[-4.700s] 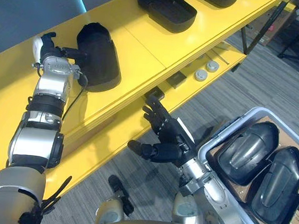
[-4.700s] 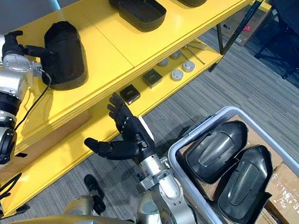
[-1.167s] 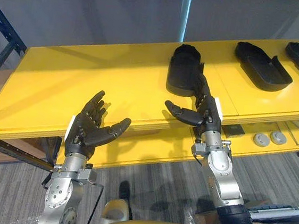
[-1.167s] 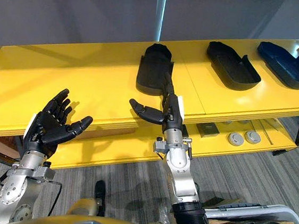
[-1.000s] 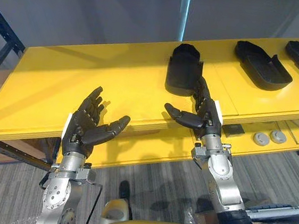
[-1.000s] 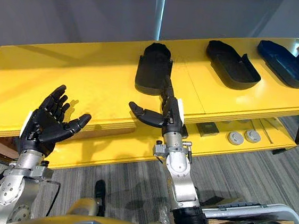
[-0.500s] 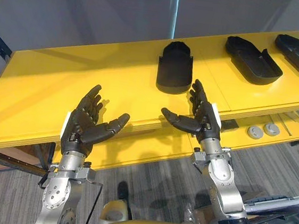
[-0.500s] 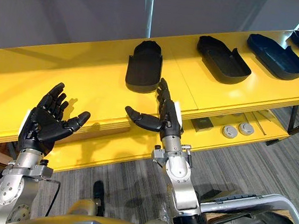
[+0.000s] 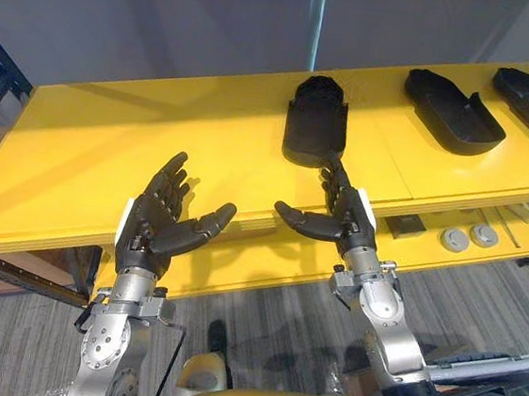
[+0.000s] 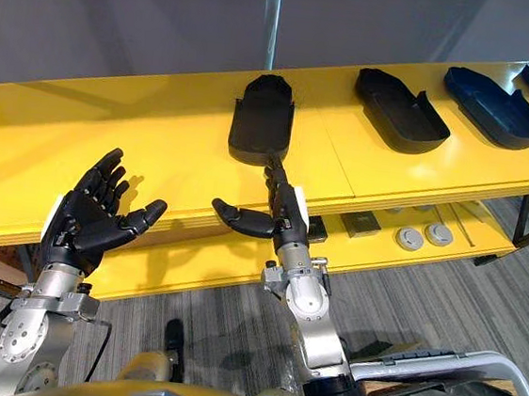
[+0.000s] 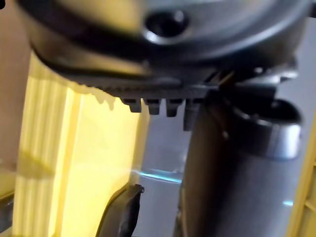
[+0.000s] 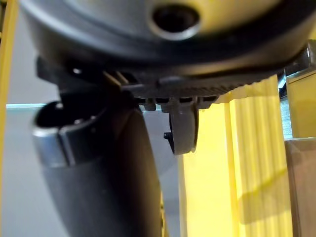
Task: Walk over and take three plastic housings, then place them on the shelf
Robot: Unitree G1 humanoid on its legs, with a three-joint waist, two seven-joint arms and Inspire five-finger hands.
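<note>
Plastic housings (image 9: 315,132) lie on yellow shelf (image 9: 109,144); L hand (image 9: 148,228) & R hand (image 9: 342,225) both splayed, empty.

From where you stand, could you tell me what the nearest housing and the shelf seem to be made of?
The nearest housing looks like matt black moulded plastic: thin raised walls, dull highlights. The shelf looks like yellow-painted board with soft reflections; its layered edge suggests wood, unconfirmed.
</note>
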